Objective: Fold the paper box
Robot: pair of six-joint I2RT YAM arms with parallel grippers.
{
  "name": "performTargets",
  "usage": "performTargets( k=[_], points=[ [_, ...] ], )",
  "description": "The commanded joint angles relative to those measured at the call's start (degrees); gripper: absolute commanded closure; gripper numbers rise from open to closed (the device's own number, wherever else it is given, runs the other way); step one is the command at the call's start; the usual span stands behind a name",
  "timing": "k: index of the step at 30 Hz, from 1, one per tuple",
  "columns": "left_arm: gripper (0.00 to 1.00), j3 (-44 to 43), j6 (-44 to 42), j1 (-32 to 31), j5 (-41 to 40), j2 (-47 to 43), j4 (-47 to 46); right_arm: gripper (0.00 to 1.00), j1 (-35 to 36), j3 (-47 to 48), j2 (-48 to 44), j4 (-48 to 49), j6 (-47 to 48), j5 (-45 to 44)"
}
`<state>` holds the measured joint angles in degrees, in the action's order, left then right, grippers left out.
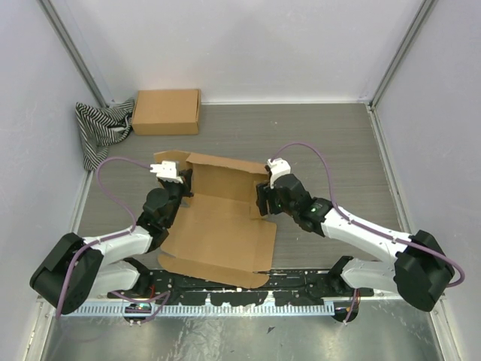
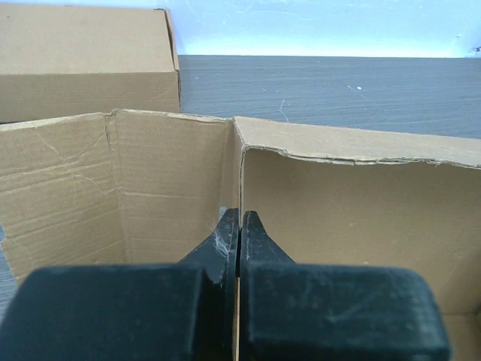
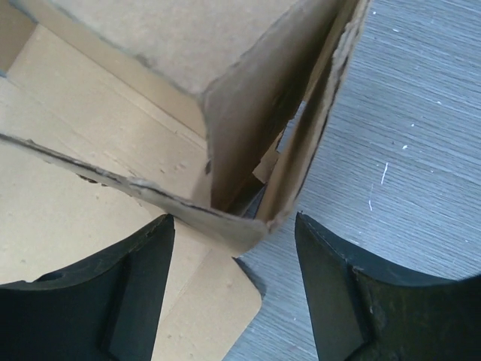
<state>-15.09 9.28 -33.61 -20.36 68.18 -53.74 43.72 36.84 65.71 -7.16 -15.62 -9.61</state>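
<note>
One box [image 1: 222, 226] lies on the table [image 1: 338, 143] between both sets of jaws. Its far half is raised into walls, and its flat lid runs back toward the arm bases, long axis near-to-far. The left jaws are clenched on the left wall's edge; the left wrist view shows the back wall's ragged rim beyond them. The right jaws are released and straddle the right corner, with bare table to their right. Only the top view shows a cloth [image 1: 101, 128] beyond the left jaws, beside a second box [image 1: 166, 111].

left arm [image 1: 113, 244] & right arm [image 1: 364, 232] white w/ blk joints, purple cables [image 1: 105, 183], white wrist cams [image 1: 167, 171], matte blk fingers [image 3: 128, 293]
</note>
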Motion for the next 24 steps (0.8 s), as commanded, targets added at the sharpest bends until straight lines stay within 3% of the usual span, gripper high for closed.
performTargets(
  k=[1, 6, 11, 14, 19, 24],
  points=[
    [1.0, 1.03, 0.06, -0.32, 0.09, -1.19, -1.15, 0.32, 0.73, 3.0, 1.02, 4.91, -1.76, -6.42],
    [1.0, 0.82, 0.05, -0.43, 0.59, -0.93, -1.19, 0.39, 1.65, 3.5, 2.53, 6.87, -3.42, -8.82],
    [1.0, 0.85, -0.05, -0.41, 0.73, -0.9, -1.19, 0.66, 2.83, 3.69, 3.53, 8.84, -4.53, -11.68],
    [1.0, 0.77, -0.17, -0.45, 0.7, -0.76, -1.12, 0.76, 4.06, 4.24, 4.51, 8.87, -4.85, -14.43],
    [1.0, 0.53, -0.38, -0.75, 0.69, -1.1, -0.69, 0.87, 5.68, 5.31, 6.31, 8.38, -5.05, -18.42],
    [1.0, 0.67, -0.74, -0.85, 0.42, -1.54, -0.34, 0.9, 6.15, 5.61, 7.3, 7.41, -5.78, -21.02]
  ],
)
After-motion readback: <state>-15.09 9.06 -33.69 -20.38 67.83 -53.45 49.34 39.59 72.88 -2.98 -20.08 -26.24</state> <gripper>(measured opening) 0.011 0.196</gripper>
